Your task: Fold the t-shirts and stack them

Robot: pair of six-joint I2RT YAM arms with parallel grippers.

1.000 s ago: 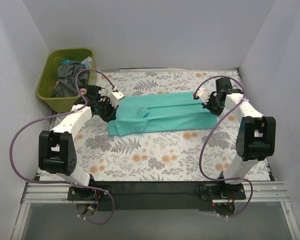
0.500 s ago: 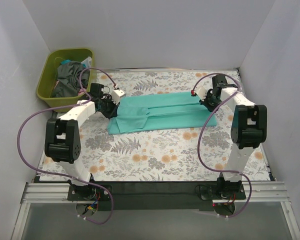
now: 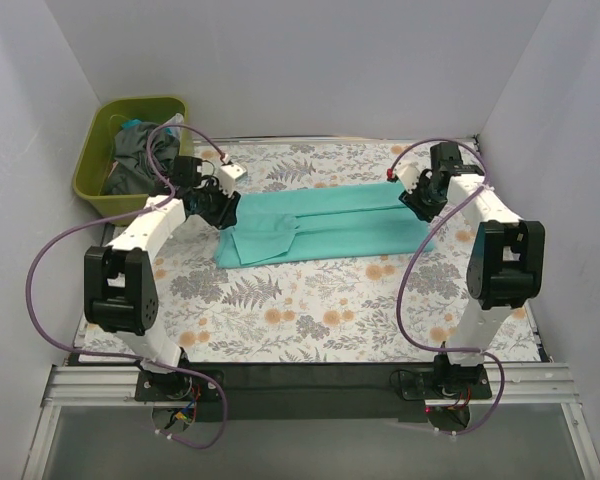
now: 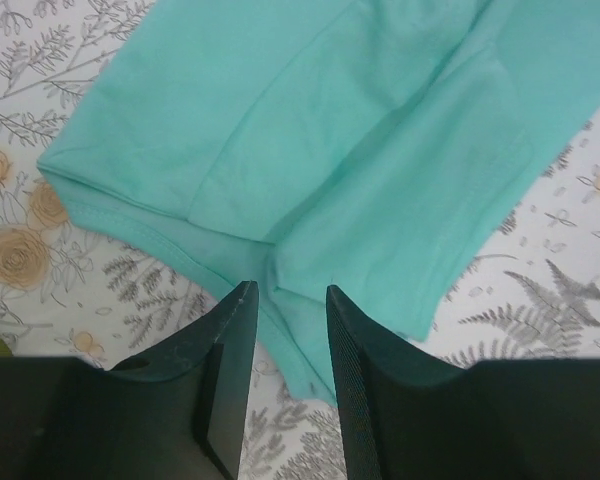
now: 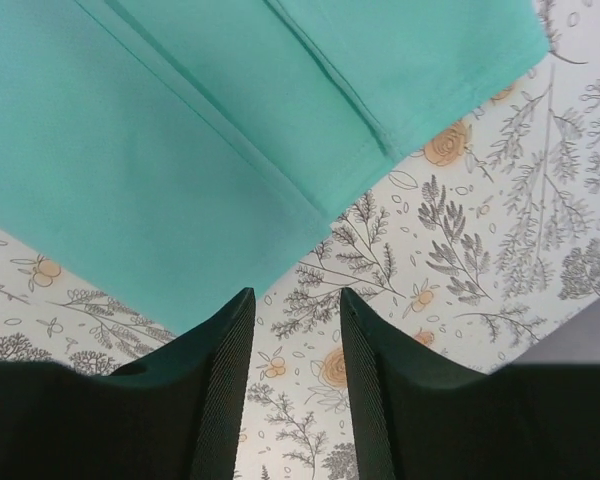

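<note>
Top external: your basket point(image 3: 92, 160) is sitting far left, holding dark grey t-shirts point(image 3: 132, 158); left gripper point(image 3: 221, 208) and right gripper point(image 3: 412, 202) are hovering, jaws slightly parted and empty, above the turquoise t-shirt point(image 3: 325, 225).

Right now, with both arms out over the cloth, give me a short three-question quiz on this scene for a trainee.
1. True or false: the turquoise t-shirt lies as a long folded strip on the floral table cloth.
2. Where are the dark grey shirts? A: in the olive basket. B: on the table cloth. C: under the turquoise t-shirt.
3. Fill in: the jaws of the left tool and the right tool both stand ____, with nothing between them.

Key: 1 true; 2 A; 3 open.
</note>
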